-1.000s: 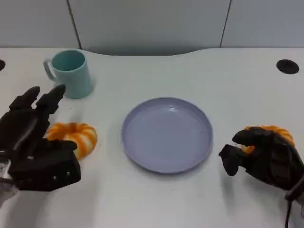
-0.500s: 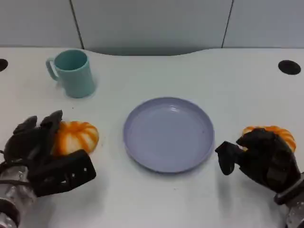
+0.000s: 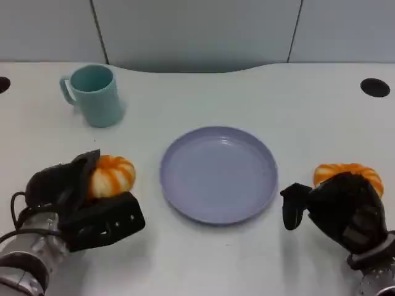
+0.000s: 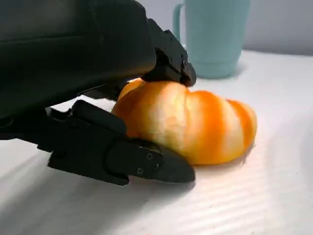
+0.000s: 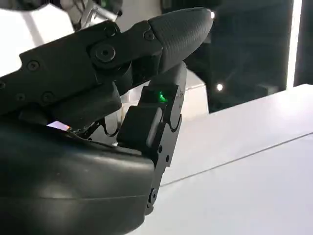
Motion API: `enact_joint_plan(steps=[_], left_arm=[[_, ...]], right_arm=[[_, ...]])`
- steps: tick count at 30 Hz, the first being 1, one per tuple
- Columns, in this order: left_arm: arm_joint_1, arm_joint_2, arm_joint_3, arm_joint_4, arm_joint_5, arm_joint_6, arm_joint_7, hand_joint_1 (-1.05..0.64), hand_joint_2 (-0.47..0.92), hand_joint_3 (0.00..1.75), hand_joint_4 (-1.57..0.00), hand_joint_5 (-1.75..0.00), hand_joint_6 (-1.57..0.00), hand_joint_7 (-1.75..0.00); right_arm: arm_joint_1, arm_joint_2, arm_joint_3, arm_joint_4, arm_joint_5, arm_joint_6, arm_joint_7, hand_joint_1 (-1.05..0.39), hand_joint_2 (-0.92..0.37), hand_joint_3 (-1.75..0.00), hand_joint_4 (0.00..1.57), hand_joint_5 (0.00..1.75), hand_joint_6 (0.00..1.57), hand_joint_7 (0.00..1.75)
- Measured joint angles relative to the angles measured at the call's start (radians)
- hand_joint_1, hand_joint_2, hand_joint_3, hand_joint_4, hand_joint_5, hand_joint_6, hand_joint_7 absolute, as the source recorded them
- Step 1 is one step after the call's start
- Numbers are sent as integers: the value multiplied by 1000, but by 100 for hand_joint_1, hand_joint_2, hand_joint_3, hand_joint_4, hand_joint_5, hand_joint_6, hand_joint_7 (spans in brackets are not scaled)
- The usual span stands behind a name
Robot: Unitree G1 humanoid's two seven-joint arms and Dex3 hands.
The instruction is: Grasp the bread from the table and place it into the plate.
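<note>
Since it is lying mid-table between the hands, the plate (image 3: 218,174) is waiting bare; left hand (image 3: 77,200) is closing around the striped bread (image 3: 111,175) beside it to lift it, right hand (image 3: 342,211) curling on nothing before another bread (image 3: 345,171).

Both hands are matte black, built of blocky segments with rounded tips; the left hand (image 3: 77,200) sits on a ribbed silver forearm (image 3: 21,268) with a thin black cable looped beside it. The right hand (image 3: 339,209) shows small round screws along its fingers (image 5: 142,41), and a green light glows inside it.
</note>
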State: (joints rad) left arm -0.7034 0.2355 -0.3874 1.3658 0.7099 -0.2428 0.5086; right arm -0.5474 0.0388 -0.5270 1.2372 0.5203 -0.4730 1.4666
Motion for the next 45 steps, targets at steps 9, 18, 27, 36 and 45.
enact_joint_plan(steps=[9,18,27,36,45], left_arm=[[-10,9,-37,-2,-2,-5,36,-20,87,1,-75,-92,-118,-1],[-6,18,78,0,-132,-160,27,-14,89,0,-83,-86,-118,0],[-38,8,235,-20,-298,-335,1,-13,83,0,-90,-78,-120,-1],[-45,-61,354,-40,-438,-408,-119,-18,81,0,-95,-72,-121,-1],[-55,-212,355,-54,-466,-486,-187,-18,79,0,-106,-54,-123,0]], right_arm=[[0,-2,10,2,-11,34,-14,-41,-92,-12,88,127,111,18],[-5,6,-6,15,3,36,-29,-43,-92,-14,94,117,111,17],[-34,15,0,25,-4,17,-35,-48,-92,-16,89,129,110,21],[-43,5,19,25,-31,80,-84,-41,-91,-3,91,132,113,30],[-42,-13,38,35,-65,153,-106,-43,-92,-7,88,129,116,8]])
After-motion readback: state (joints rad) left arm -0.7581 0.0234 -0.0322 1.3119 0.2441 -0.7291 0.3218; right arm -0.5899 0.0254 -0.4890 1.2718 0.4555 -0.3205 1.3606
